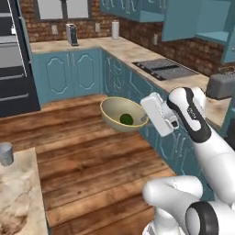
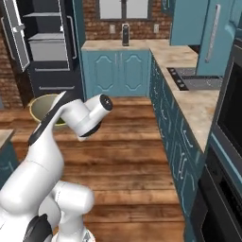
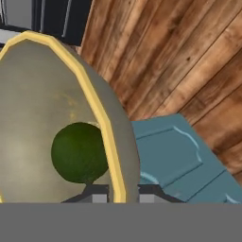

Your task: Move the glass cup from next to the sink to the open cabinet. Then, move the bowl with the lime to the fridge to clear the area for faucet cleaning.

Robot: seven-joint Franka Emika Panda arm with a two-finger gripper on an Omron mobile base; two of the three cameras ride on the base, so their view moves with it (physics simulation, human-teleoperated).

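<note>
Above the wooden floor (image 1: pixel 92 165), between the teal cabinets (image 1: pixel 69 73) and the black fridge (image 1: pixel 13 59), the white arm (image 1: pixel 202 133) reaches leftward with the bowl (image 1: pixel 120 114) held clear of any counter. That bowl is beige with a yellow rim, tipped slightly, and hangs in the air beside the corner of the cabinet run. The gripper (image 3: pixel 116 191) is narrowed onto the bowl's rim, one dark fingertip (image 3: pixel 97 194) inside the wall and one outside. Low in the bowl lies the green lime (image 1: pixel 126 119), resting against the inner wall near the pinched edge.
</note>
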